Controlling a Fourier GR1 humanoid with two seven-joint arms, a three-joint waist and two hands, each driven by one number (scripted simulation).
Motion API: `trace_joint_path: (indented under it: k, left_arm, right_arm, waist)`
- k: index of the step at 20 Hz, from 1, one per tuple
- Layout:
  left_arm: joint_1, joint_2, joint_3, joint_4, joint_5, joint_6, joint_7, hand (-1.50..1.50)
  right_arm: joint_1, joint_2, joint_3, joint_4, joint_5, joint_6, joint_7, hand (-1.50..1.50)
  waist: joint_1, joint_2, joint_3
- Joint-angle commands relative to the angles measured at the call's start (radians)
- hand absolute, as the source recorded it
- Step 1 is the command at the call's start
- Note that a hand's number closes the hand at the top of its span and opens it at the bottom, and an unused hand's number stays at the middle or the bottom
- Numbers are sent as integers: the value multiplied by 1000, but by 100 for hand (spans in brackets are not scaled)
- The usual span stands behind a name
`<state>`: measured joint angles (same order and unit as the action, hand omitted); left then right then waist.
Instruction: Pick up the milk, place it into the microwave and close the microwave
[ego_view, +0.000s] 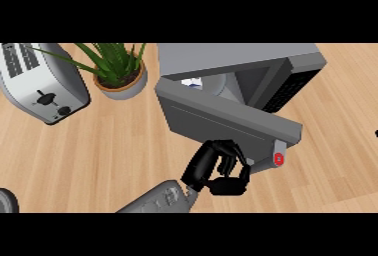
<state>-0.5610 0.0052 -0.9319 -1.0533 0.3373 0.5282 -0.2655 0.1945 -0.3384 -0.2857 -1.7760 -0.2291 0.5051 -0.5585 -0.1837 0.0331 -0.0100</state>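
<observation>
While unreadable, door (221, 120) bears red label (279, 159).

Bright, even light falls on the counter (88, 150), with faint soft shadows.

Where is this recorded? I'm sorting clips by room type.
Most likely a kitchen counter: a wooden top carries a microwave with its door partly open, a toaster and a potted plant.

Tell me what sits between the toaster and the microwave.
In the head view, a potted plant stands on the counter between the toaster and the microwave.
</observation>
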Motion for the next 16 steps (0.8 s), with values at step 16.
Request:
trace_joint_path:
  k: [16]
  left_arm:
    - [-271,-5,171,174,327,75,-123,150]
  right_arm:
    - [-79,-117,-16,-48,-130,71,133,-150]
  waist:
    - [-106,42,3]
